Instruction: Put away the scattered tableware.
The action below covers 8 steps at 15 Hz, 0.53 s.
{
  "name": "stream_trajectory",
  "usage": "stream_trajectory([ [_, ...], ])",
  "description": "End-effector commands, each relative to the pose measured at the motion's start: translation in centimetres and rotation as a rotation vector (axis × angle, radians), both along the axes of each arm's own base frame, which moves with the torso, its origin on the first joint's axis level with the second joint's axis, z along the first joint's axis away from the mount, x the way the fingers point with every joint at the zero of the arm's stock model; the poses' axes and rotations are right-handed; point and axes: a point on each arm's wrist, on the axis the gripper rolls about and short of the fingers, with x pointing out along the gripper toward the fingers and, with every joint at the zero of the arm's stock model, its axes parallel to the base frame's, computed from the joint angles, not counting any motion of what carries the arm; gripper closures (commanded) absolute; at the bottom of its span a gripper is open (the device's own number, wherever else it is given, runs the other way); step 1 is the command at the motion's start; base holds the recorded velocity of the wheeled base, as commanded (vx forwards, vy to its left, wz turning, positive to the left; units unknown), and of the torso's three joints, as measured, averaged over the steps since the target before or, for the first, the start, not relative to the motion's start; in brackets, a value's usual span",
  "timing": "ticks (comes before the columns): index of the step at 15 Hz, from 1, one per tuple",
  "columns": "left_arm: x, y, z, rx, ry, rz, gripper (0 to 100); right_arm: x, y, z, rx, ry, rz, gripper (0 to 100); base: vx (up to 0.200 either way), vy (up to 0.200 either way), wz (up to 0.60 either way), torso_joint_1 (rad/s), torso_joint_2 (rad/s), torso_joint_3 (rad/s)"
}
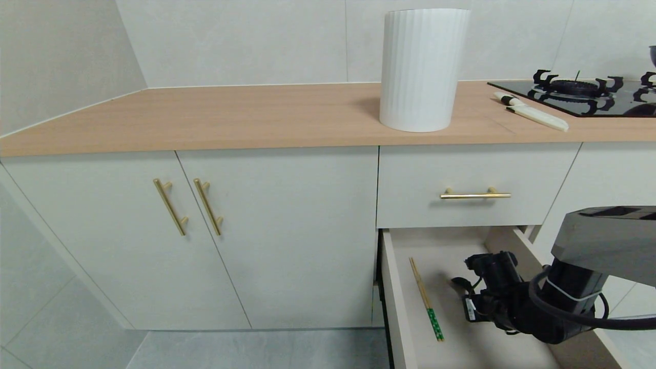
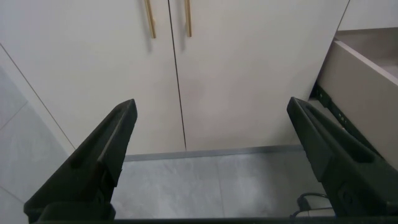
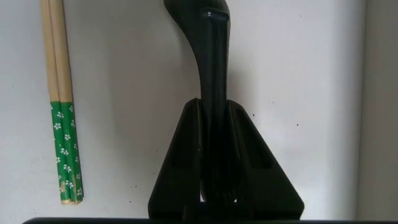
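Two chopsticks (image 1: 426,299) with green patterned ends lie side by side on the floor of the open drawer (image 1: 393,287) in the head view, near its left wall. Just to their right, over the same drawer, the right gripper (image 1: 472,293) holds a black utensil (image 1: 458,282). Above the open drawer is a closed one with a brass handle (image 1: 475,195). On the countertop (image 1: 230,118) a white ribbed cylinder (image 1: 423,69) stands near the front edge, with a pale knife (image 1: 533,113) to its right, beside the hob (image 1: 579,95).

From the left wrist view, the left gripper (image 2: 211,124) has its fingers (image 2: 106,155) spread wide with nothing between them. It faces the cabinet doors (image 2: 249,74) and the grey floor (image 2: 205,180).

From the right wrist view, the right gripper (image 3: 214,109) is pinched tight on the utensil's handle (image 3: 208,37), which runs out from between the jaws. The chopsticks (image 3: 59,106) lie on the pale drawer floor (image 3: 311,93), parallel to the handle and apart from it.
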Motion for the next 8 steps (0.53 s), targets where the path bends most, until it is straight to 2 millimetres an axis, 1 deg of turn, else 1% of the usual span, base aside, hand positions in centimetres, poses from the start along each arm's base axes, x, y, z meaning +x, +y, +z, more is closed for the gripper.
stream_trajectory([
  [1, 0.0, 0.0, 0.0, 0.0, 0.0, 0.0, 0, -0.02, 0.02, 0.01, 0.0, 0.0, 0.001, 100, 0.0, 0.0, 0.0, 0.0, 0.0, 0.0],
  [2, 0.0, 0.0, 0.0, 0.0, 0.0, 0.0, 0, -0.02, 0.02, 0.01, 0.0, 0.0, 0.001, 0, 0.0, 0.0, 0.0, 0.0, 0.0, 0.0],
  [8, 0.0, 0.0, 0.0, 0.0, 0.0, 0.0, 0, 0.02, 0.03, 0.03, 0.001, -0.002, 0.001, 0, 0.0, 0.0, 0.0, 0.0, 0.0, 0.0],
])
